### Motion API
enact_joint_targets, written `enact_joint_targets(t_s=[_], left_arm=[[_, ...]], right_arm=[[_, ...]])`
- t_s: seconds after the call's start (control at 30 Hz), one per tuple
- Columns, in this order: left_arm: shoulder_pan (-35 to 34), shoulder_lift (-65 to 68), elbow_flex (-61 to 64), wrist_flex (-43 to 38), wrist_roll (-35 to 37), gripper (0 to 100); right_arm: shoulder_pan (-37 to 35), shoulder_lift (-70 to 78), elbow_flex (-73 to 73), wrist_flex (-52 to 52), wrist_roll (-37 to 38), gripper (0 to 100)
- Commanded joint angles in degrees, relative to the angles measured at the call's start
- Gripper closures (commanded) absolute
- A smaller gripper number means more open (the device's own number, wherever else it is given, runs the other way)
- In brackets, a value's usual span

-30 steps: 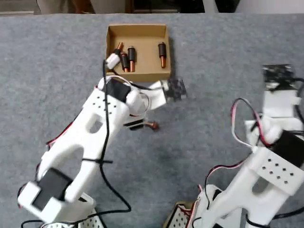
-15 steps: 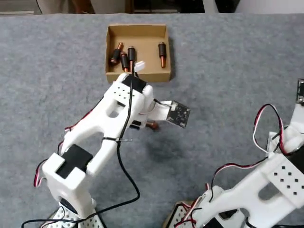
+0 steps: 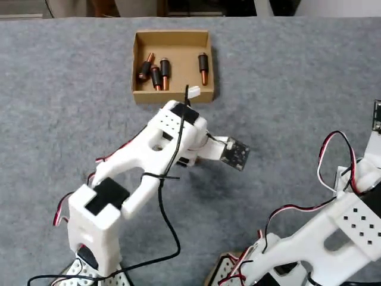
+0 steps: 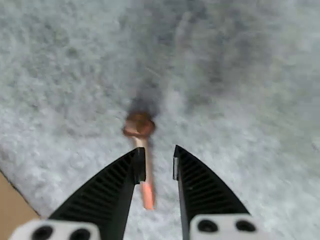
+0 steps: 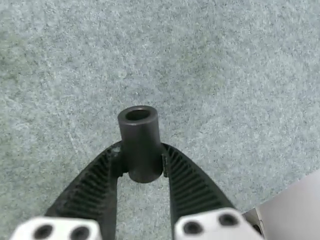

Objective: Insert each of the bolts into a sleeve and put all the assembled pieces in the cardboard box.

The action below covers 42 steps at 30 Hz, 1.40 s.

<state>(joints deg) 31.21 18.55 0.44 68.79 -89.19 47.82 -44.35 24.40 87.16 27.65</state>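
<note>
Sleeve (image 5: 139,130) first: pinched in the right hand (image 5: 141,152), open bore showing, held over the table (image 5: 240,60) well clear of the cardboard box (image 3: 172,95), on the robot's side. Closer to the box: one loose bolt (image 4: 141,150) flat on the table just short of the box's near wall, left hand (image 4: 157,162) spread a bit and straddling the shank, not gripping yet by the looks of it. Inside the box: four assembled pieces (image 3: 165,68) already dropped in. So, reckon mostly done. Just need to grab that bolt, mate it with the sleeve, and box the fifth.
</note>
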Motion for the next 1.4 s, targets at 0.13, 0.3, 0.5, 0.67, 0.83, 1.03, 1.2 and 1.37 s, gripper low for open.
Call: enact_joint_targets(t_s=[0.13,0.3,0.5,0.67,0.83,1.03,1.2,1.37], left_arm=[[0.18,2.59,-5.01,-3.16,1.32,90],[-1.23,5.85,-9.49,-3.25,1.14,90],[-2.99,10.24,-12.57,-2.90,1.05,89],[-3.16,10.68,-13.89,1.93,1.05,89],[-3.16,11.12,-18.73,5.54,6.33,88],[-3.16,11.12,-20.66,5.45,9.14,80],[-3.16,11.21,-20.40,5.54,9.14,80],[-3.16,13.41,-20.84,5.10,9.05,80]], right_arm=[[1.01,-1.71,-0.13,-0.53,0.79,99.8],[1.01,-1.71,-0.13,-0.62,0.88,99.8],[0.92,-1.71,-0.13,-0.97,0.88,99.8],[0.92,-1.71,-0.22,-0.97,0.88,99.8],[0.84,-1.71,-0.22,-0.97,0.88,99.8],[0.84,-1.71,-0.31,-0.97,0.97,99.8],[0.84,-1.71,-0.57,-0.97,2.55,99.8],[0.84,-1.71,-0.57,-0.97,2.55,99.8]])
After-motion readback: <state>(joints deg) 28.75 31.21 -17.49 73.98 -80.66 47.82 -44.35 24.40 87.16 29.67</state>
